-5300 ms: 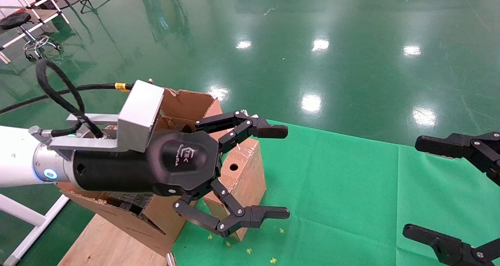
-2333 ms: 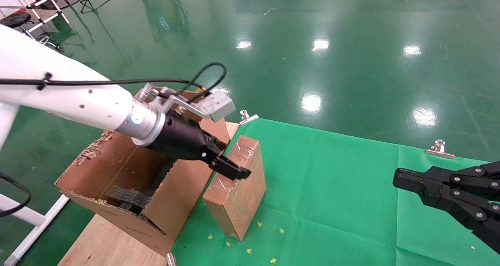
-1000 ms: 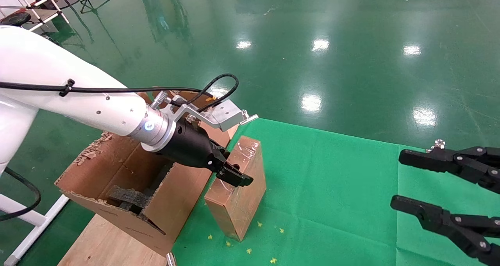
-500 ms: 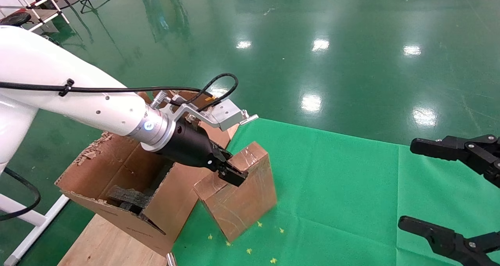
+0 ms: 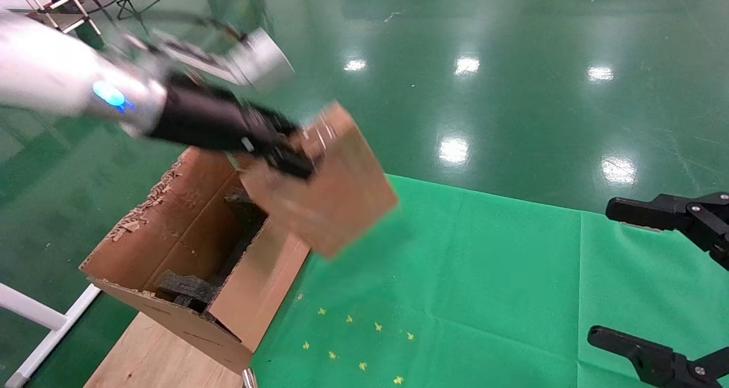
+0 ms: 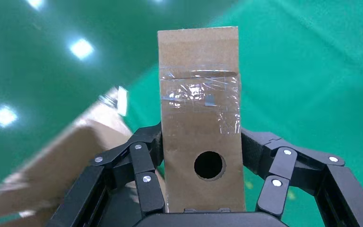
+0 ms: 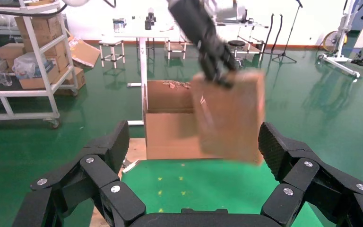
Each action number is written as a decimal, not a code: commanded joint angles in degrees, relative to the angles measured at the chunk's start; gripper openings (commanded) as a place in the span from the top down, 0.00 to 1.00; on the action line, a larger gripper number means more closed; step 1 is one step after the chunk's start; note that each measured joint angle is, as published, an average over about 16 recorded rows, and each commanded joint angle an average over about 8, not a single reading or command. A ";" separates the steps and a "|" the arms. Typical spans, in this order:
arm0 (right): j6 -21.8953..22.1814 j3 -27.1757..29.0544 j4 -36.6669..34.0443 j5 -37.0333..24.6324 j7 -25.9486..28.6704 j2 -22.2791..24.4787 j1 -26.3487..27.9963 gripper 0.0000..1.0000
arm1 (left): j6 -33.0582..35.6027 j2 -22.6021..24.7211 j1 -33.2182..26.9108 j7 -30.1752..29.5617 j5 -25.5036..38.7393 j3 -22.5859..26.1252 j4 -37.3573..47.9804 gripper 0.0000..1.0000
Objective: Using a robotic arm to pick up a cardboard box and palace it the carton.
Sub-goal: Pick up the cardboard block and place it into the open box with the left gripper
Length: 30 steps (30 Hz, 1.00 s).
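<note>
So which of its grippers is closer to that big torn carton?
The left gripper, holding the small cardboard box just beside the carton. The right gripper hangs open far off over the green cloth.

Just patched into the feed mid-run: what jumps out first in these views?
The small cardboard box hangs tilted in the air, clamped by the left tool just beside the torn-flapped carton, which has black foam inside. The right tool hangs open at the right edge, over the green cloth.
</note>
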 commanded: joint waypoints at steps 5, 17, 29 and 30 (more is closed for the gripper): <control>0.00 0.00 0.00 0.00 0.00 0.00 0.00 0.00 | 0.87 -2.47 -7.68 7.43 -0.45 -2.72 9.09 1.00; 0.00 -0.01 0.00 0.01 0.00 0.00 0.00 0.00 | -0.73 -2.80 -12.24 23.98 8.79 1.26 31.71 1.00; 0.00 -0.01 0.00 0.01 -0.01 0.01 0.00 0.00 | -10.98 0.84 -11.36 31.96 14.85 4.32 51.79 1.00; 0.01 -0.01 0.00 0.01 -0.01 0.01 0.00 0.00 | -11.85 1.14 -11.52 32.28 15.27 4.51 52.97 1.00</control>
